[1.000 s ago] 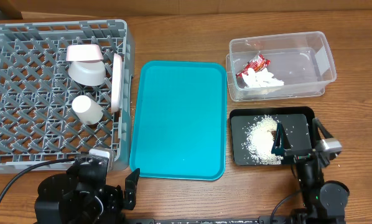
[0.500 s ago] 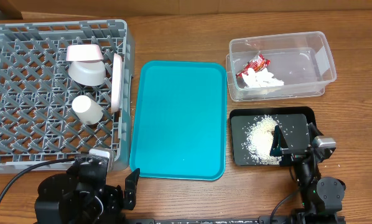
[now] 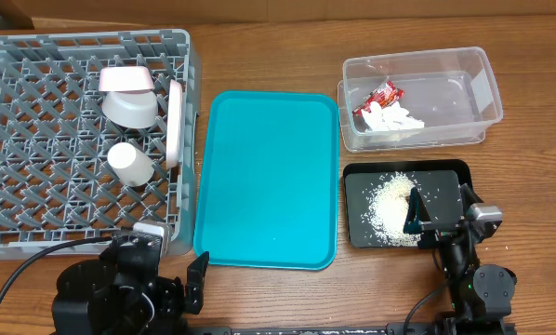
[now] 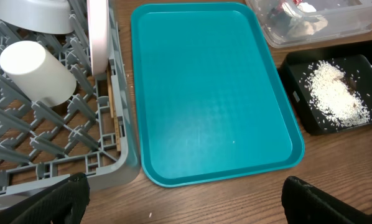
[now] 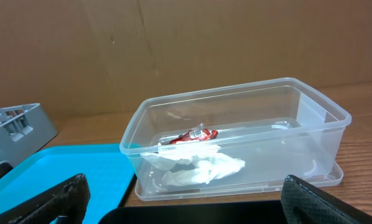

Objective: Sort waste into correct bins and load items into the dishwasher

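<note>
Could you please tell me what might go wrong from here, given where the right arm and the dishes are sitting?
1. The right gripper hangs open over the near right part of the black tray, close to the rice. A sideways swing could nudge the tray and scatter grains.
2. The white plate stands on edge at the dish rack's right wall, and the cup stands upside down. A knock might tip or roll them.

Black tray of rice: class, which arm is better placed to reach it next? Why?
Right. The right gripper hangs open at the near edge of the black tray; the left gripper sits by the dish rack, beyond the teal tray.
</note>
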Robot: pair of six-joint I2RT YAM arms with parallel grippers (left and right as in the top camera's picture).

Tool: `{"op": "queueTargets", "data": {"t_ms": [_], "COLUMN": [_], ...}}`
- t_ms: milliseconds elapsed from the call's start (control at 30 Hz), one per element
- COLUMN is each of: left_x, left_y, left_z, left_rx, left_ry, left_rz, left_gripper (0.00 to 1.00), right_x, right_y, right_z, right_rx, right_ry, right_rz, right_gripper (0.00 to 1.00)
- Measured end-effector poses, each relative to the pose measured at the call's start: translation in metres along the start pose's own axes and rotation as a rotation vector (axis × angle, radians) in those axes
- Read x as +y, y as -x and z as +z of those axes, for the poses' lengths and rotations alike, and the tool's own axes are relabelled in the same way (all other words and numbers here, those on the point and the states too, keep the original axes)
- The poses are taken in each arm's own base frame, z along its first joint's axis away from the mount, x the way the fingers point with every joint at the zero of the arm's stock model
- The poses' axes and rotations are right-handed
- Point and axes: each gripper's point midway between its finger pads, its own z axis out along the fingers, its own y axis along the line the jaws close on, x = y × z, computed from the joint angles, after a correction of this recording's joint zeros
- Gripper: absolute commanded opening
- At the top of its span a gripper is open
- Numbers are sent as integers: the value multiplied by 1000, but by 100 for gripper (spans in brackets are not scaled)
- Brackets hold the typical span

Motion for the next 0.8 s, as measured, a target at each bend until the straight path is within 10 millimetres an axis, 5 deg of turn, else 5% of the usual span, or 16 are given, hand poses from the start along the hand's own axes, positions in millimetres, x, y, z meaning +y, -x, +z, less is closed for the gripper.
{"op": "queueTargets", "data": {"t_ms": [600, 800], "left_x": [5, 14], "left_y": [14, 12], "left_z": [3, 43], "left_rx": [-86, -251], "left_ry": [24, 27], "left_rz": [17, 49], "left_gripper": [100, 100], "right_x": [0, 0], "right_y": [0, 0], "right_z": [0, 0], "right_rx": [0, -1], "right_ry": [0, -1], "right_rz": [-1, 0], "right_gripper": [100, 100]}}
